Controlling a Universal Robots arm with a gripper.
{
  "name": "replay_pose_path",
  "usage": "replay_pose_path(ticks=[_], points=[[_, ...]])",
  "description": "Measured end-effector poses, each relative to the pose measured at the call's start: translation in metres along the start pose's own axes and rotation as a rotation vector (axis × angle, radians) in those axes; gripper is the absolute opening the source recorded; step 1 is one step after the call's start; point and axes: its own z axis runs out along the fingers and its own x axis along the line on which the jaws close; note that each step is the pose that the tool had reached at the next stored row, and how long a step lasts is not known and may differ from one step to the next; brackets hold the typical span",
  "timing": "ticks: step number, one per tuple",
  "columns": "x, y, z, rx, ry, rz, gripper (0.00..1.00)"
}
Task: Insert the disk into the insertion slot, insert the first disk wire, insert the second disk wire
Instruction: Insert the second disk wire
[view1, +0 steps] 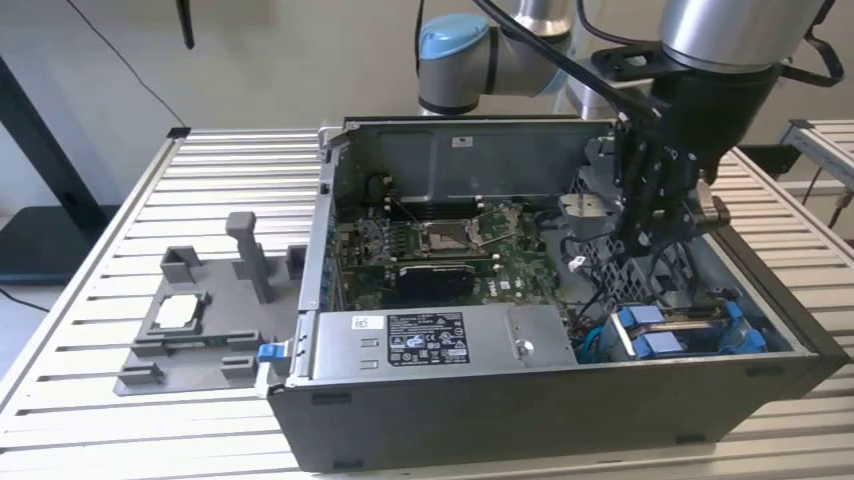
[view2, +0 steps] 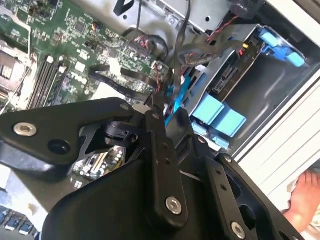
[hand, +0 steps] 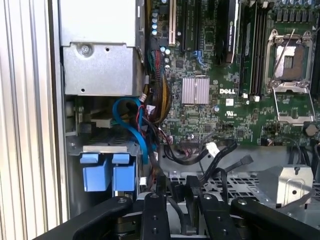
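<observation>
Item, nearest the lens in both wrist views: the black claw (hand: 172, 192), its two narrow fingers (hand: 160, 186) drawn close together over dark cables; whether they pinch a wire I cannot tell. In the exterior view the claw (view1: 650, 215) hangs inside the open computer case (view1: 561, 420), above the perforated metal cage.

Item, just beyond: the insertion slot (hand: 107, 150), a grey bay with two blue plastic tabs (hand: 109, 172). The disk (view2: 227, 77) appears already seated in it, its edge visible between the bay walls in the second wrist view.

Item, adjoining: a blue flat wire (hand: 132, 125) curling from the bay toward the green motherboard (hand: 225, 90), with a loose black wire (hand: 225, 155) lying beside it.

Item, farther: the grey power-supply box (hand: 97, 45) and the processor socket (hand: 290, 60).

Item, outermost: the slatted desk (view1: 160, 180) carrying a grey fixture (view1: 200, 320).

Handling note, as judgement: wire work is in hand; the connector wants squaring to its port and a straight push, clear of neighbouring cables.
</observation>
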Motion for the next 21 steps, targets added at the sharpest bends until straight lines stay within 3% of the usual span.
replay_pose_path(ticks=[1,2,8,14,21], points=[[0.0000,0.0000,0.0003,0.0067,0.0004,0.000,0.30],[0.0000,0.0000,0.0004,0.0083,0.0004,0.000,0.30],[-0.0003,0.0018,-0.0001,0.0084,0.0006,0.000,0.30],[-0.0003,0.0034,-0.0007,-0.0110,0.0011,0.000,0.30],[-0.0003,0.0054,-0.0008,-0.0126,0.0012,0.000,0.30]])
